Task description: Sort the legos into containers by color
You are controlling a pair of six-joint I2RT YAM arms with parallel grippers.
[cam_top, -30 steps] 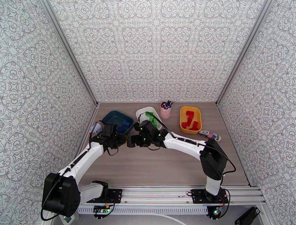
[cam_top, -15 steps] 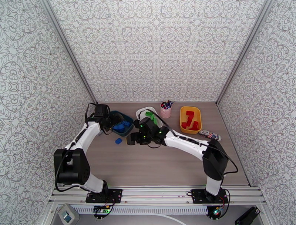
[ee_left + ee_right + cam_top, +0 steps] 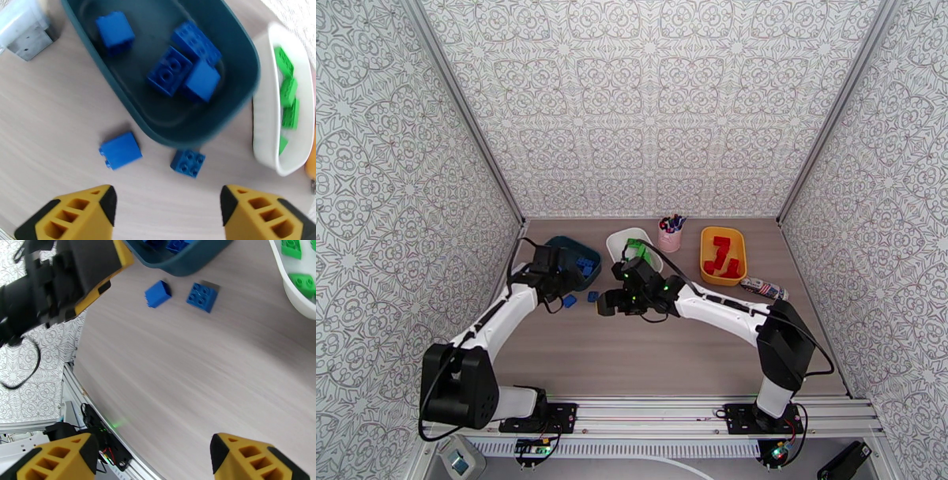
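Back from the dark teal plastic tub [image 3: 241, 44], the left tool [image 3: 168, 197] is hovering open; two blue studded bricks [image 3: 121, 150] are lying between it and the open right tool [image 3: 154, 449].

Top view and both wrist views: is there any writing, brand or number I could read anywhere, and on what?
No text is legible anywhere.
Small striped object beside the yellow tub: red, white and blue print, too small to read.
Blue brick on the table: studs blurred, no lettering readable.

White arm links [image 3: 502, 317], black joints [image 3: 462, 387], black cables [image 3: 36, 364]; yellow tool fingers [image 3: 75, 213], hollow cells.
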